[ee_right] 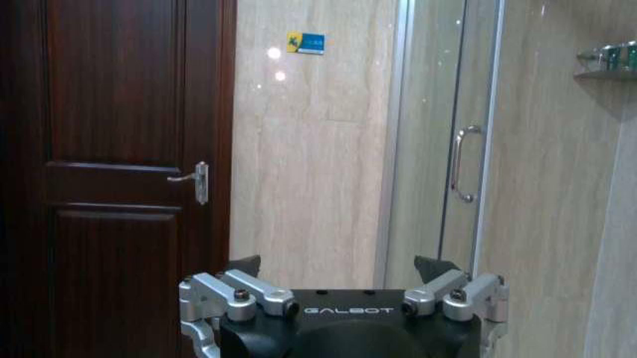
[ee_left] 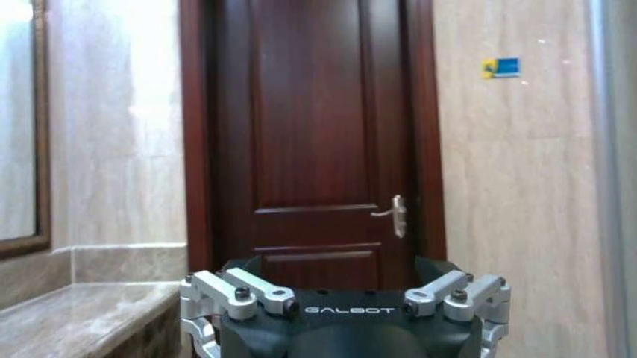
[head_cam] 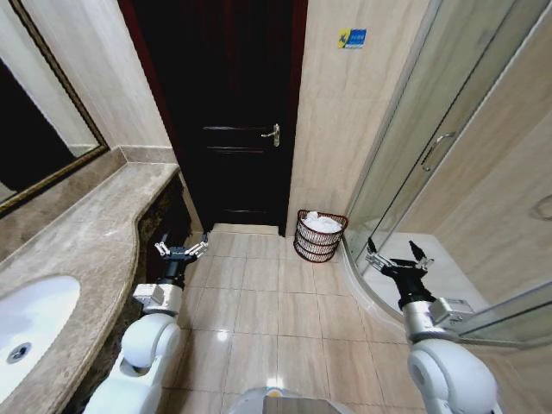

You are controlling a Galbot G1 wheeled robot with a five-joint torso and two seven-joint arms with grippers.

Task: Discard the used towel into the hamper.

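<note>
The hamper (head_cam: 319, 241), a small round dark wire basket, stands on the tiled floor against the beige wall just right of the dark door. A white towel (head_cam: 323, 223) lies bunched inside it, up to the rim. My left gripper (head_cam: 182, 248) hangs open and holds nothing beside the counter's front, well left of the hamper. My right gripper (head_cam: 398, 256) is open too and holds nothing, off to the hamper's right by the shower's curved base. In the wrist views the left gripper (ee_left: 341, 267) and the right gripper (ee_right: 339, 265) both face the door wall with jaws spread.
A marble counter (head_cam: 95, 233) with a white sink (head_cam: 34, 323) runs along the left under a framed mirror (head_cam: 39, 147). The dark wooden door (head_cam: 228, 112) is shut. A glass shower enclosure (head_cam: 448, 147) with a raised curved base closes off the right. Tiled floor (head_cam: 267, 302) lies between.
</note>
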